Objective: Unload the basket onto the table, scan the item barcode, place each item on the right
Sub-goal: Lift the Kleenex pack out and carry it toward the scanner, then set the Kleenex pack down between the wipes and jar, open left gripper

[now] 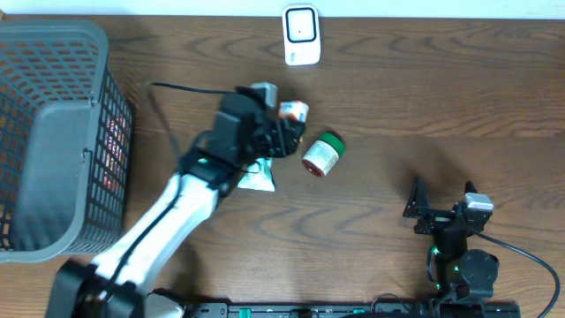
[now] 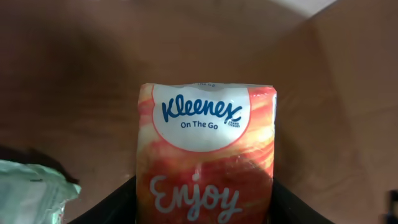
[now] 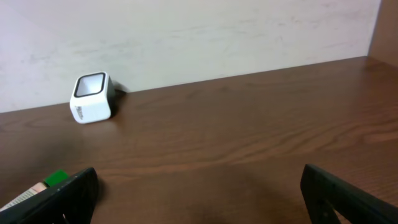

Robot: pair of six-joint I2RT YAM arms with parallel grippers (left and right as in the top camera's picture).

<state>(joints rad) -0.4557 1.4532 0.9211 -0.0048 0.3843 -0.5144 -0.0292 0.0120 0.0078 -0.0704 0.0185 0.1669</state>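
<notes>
Orange-white plastic Kleenex tissue pack (image 2: 208, 155) gripped by left end effector (image 1: 286, 125), long axis pointing outward; white cube scanner (image 1: 301, 35) ahead; right end effector (image 3: 199, 180) spread wide, farther.

Tissue pack (image 2: 206, 149), bottom off-frame

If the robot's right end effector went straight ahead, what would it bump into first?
Probably nothing nearby. The open right end effector points across bare table toward the pale back wall, so the wall comes first. The white scanner and green-capped bottle sit off to its left. Depth is unclear.
</notes>
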